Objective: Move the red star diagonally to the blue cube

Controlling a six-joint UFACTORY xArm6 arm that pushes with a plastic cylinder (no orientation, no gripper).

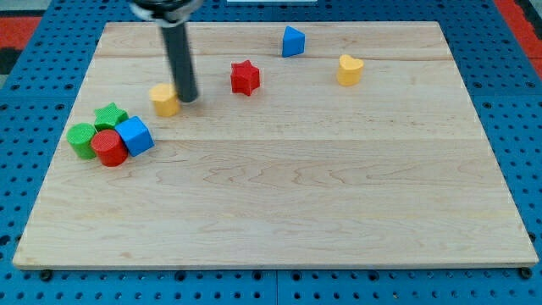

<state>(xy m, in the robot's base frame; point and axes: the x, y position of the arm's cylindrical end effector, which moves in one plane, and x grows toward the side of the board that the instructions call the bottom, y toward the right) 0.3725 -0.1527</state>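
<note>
My tip (pixel 187 99) rests on the board (pixel 279 212) just beside the yellow block (pixel 165 99), on its right edge, touching or nearly so; there is no gripper here, only the rod, so nothing opens or closes. The red star (pixel 245 78) lies to the view's right of my tip, near but apart, toward the board's top. The blue cube (pixel 135 135) sits at the view's left, packed against a red cylinder (pixel 109 147), a green star (pixel 110 116) and another green block (pixel 82 139). Since the cube lies down and left of the star, I judge the tip must get round to the star's upper right to push it diagonally; from where it stands it cannot. A blue wedge (pixel 292 41) and a yellow heart (pixel 349 69) stand well clear.
</note>
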